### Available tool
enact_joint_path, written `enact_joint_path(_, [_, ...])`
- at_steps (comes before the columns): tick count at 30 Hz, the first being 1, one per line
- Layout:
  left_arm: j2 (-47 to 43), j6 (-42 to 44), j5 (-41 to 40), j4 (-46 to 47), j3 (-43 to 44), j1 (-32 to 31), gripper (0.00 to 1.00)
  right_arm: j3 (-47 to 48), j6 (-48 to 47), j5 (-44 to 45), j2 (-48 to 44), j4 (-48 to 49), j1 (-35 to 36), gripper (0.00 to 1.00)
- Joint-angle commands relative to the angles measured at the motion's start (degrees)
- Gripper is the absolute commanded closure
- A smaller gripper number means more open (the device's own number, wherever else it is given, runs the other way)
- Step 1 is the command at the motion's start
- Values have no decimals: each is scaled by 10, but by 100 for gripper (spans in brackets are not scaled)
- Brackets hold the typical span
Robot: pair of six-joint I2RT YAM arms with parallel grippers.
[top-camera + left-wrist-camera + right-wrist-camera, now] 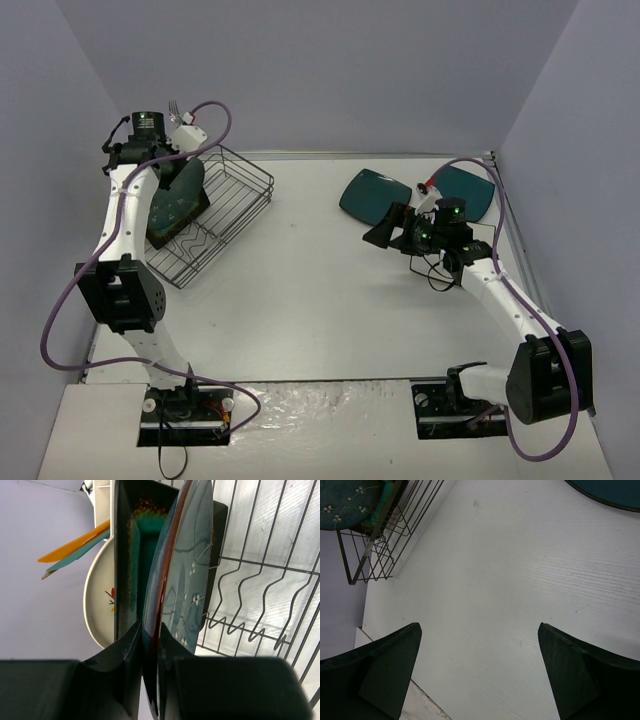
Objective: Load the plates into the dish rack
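The black wire dish rack (232, 205) stands at the left. My left gripper (168, 178) is over its far-left end, shut on the brown edge of a blue-grey plate with white blossom sprigs (187, 565), which stands on edge in the rack. Behind it stand a brown-speckled teal square plate (134, 555) and a cream plate (100, 597). Two dark teal plates (374, 195) (466, 187) lie flat at the back right. My right gripper (384, 232) is open and empty just in front of them. In its view (479, 626) only bare table lies between the fingers.
A white caddy (102, 500) at the rack's corner holds orange and teal utensils (75, 547). The rack's wavy dividers (250, 605) to the right of the held plate hold nothing. Purple-grey walls close in the table on the left, back and right.
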Motion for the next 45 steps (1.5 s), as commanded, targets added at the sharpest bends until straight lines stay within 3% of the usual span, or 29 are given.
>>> enact_joint_path(1, [-48,38,-16,70,1,6,100,18,7,-12,2,46,-4,1])
enact_joint_path(9, [-82,18,-34,118,-104,8,100,14,11,-6,1,48,-5,1])
enact_joint_path(20, [-100,-22,-22,149,-125,22,51,-3,29,25,-35,45,-26,1])
enact_joint_path(24, [-114,-42,-12,153,-128,21,42,-4,30,39,-48,33,-41,1])
enact_joint_path(28, [-139,-122,15,156,-110,18,32,6,29,122,-63,1,-65,1])
enact_joint_path(35, [-208,-340,14,179,-134,-27,4,36,40,346,-41,-114,-162,0])
enact_joint_path(39, [-252,-425,25,189,-191,-89,3,54,61,417,17,-136,-211,0])
enact_joint_path(45, [-295,-466,80,201,-272,-140,3,106,36,436,141,-131,-265,0])
